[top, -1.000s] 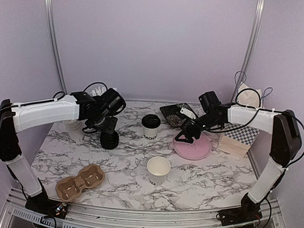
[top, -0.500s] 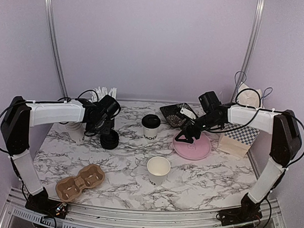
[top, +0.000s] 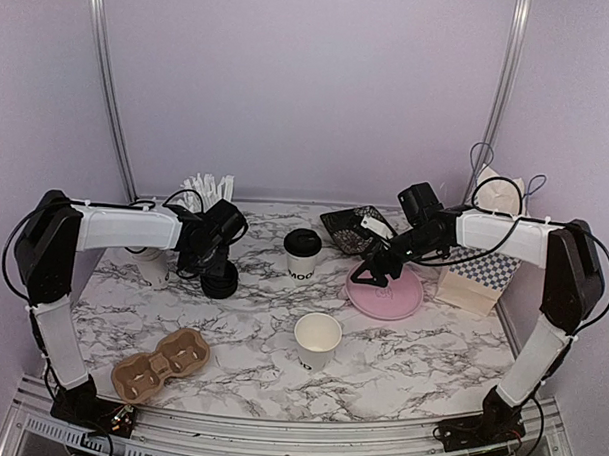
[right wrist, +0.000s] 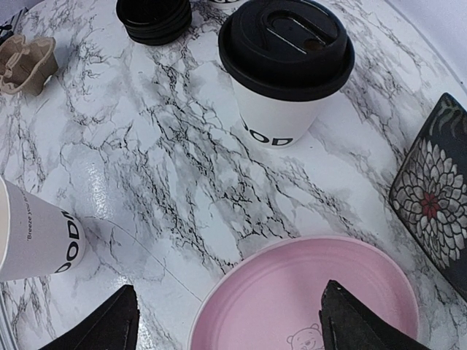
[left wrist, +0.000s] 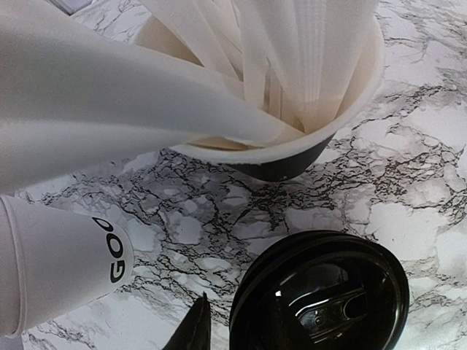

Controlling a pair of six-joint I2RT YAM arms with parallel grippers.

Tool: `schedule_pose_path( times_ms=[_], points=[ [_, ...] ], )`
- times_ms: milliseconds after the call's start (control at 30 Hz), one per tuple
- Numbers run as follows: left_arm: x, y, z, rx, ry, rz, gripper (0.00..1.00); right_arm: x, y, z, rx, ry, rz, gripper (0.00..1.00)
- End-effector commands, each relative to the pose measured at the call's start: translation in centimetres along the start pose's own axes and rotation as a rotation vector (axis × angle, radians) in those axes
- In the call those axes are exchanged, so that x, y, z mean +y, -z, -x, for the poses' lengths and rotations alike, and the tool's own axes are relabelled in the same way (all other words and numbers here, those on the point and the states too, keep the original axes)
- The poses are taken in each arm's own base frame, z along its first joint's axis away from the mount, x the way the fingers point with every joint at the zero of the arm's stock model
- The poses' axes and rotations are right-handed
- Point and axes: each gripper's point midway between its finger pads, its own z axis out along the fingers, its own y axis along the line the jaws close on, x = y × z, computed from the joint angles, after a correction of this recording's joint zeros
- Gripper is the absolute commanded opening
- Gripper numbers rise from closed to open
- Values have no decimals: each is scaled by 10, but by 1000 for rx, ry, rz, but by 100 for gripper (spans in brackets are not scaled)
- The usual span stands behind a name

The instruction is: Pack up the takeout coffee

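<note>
**Takeout coffee waits on a lid lifted cleanly from the stack**

At the near left lies the brown cardboard two-cup carrier (top: 160,363). Behind it, the left gripper (top: 218,260) sits low over the stack of black plastic lids (left wrist: 319,292). The stack is close to the black cup of white straws (left wrist: 292,157) and the nested stack of white paper cups (left wrist: 58,266). One dark fingertip (left wrist: 193,332) shows just beside the stack's rim. The other is hidden, so whether the jaws pinch a lid cannot be told.

The likely step is fetching a lid: catch only the top one by its rim and lift straight up, clear of the straws.

Mid-table stand the lidded white paper cup (top: 303,256) and, nearer, the open white paper cup with black lettering (top: 318,341). Rightward, the right gripper (top: 371,275) hangs over the round pink plate (right wrist: 292,284), jaws spread wide, holding nothing.
</note>
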Motion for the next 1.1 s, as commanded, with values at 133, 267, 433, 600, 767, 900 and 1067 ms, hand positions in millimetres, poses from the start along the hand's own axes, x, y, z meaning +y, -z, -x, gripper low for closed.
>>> schedule_pose_path(
  times_ms=[133, 267, 433, 600, 767, 900, 1067],
  points=[
    [-1, -10, -7, 22, -15, 11, 17, 2, -4, -4, 8, -5, 24, 83],
    [1, -6, -5, 15, -15, 12, 12, 3, -4, -4, 8, -5, 25, 83],
    [4, 10, 7, -22, -8, 0, 8, 3, -4, -4, 10, -7, 26, 83],
    [1, 44, 24, -85, -18, -34, 8, 3, -3, -2, 4, -6, 27, 83],
    [-12, 79, 39, -131, -5, -146, 7, 4, -2, 0, -1, -9, 32, 83],
    [-39, 114, 54, -193, -14, -337, 7, 5, 8, 15, -30, -5, 33, 83],
    [-79, 167, 71, -245, 44, -681, 7, 20, 49, 71, -181, 66, 63, 88]
  ],
)
